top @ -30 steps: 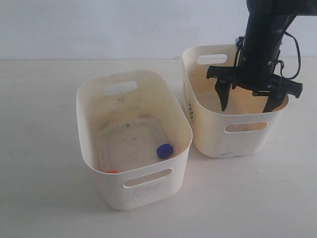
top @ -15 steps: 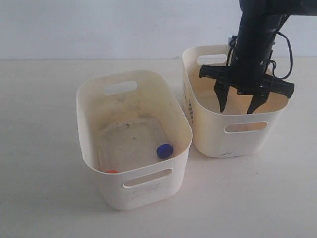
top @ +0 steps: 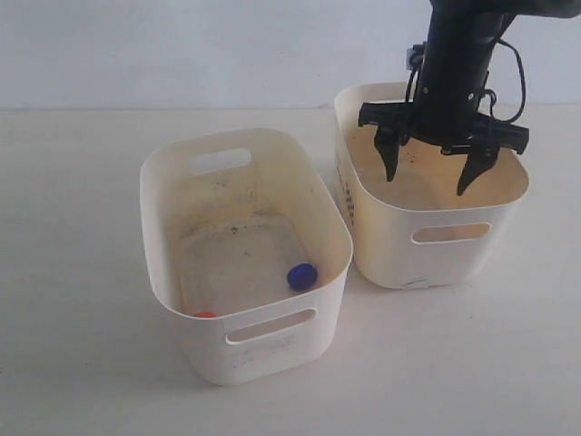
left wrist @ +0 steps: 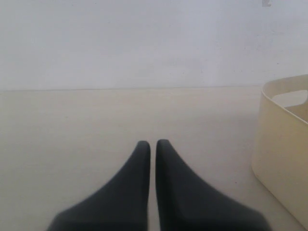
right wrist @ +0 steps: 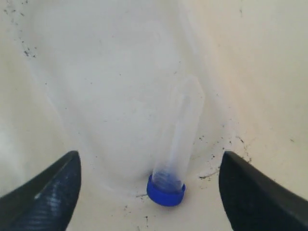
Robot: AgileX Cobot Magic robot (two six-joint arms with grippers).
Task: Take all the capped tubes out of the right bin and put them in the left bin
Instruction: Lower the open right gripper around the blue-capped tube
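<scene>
Starting on the left: the left hand [left wrist: 151, 144] only shows up in its own wrist view. Its two dark fingers are pressed together with nothing between them, just hanging over the bare counter [top: 82, 227].

Next is the left bin [top: 168, 227], the one with the speckled, smudgy floor. There are two tubes in it. A blue-capped tube [top: 301, 276] sits on the floor by the wall nearest the other bin. An orange-red-capped tube [top: 205, 314] is tucked against the near wall (only the cap peeks over the rim, the clear body is too faint to make out).

Just beside that is the right bin [top: 381, 245], with the dark dashes down its side. The right hand [top: 428, 183] points down into it, spread wide and gripping nothing.

The right wrist view shows another blue-capped tube [right wrist: 173, 149] lying flat on that bin's floor. It's between the two fingertips [right wrist: 53, 187], clear of both.
</scene>
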